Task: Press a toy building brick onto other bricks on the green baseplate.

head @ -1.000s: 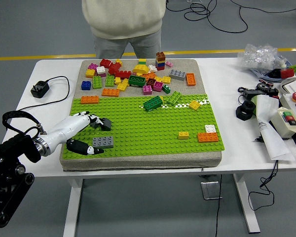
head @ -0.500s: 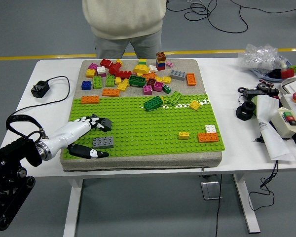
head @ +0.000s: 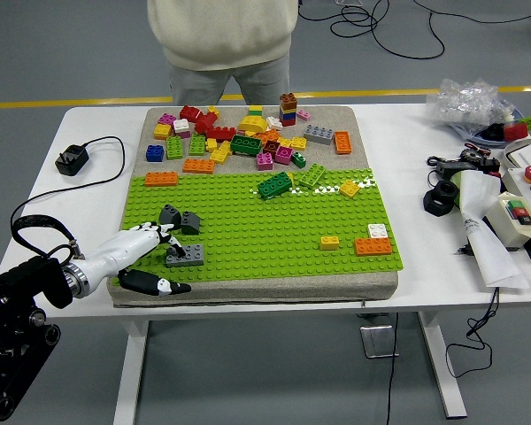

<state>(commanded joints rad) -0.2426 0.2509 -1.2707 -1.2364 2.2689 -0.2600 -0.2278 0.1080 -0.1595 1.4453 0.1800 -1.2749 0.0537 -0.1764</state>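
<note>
Head view: the grey brick sits on the green baseplate near its front-left corner, its long axis running left to right, roughly parallel to the plate's near edge, studs up. The left hand reaches in from the table's left front — fingers spread and holding nothing, the upper fingertips above the brick, one finger touching its left end, the thumb lying along the plate's near edge below it. A second ago the brick lay in the same place and the hand was slightly farther forward, fingers over the plate; since then the arm has drawn back towards the table's front-left corner and the thumb has dropped lower.

The middle of the baseplate is open studs from the grey brick across to a yellow brick and an orange brick with a white brick just behind it near the front-right corner. A dark green brick and a light green brick lie tilted near the plate's far edge. Beyond that edge, a loose heap of bricks covers the far strip of the grey mat.

A person stands at the table's far edge, hands out of sight. A black adapter lies near the table's left edge. The right arm is out of view.
</note>
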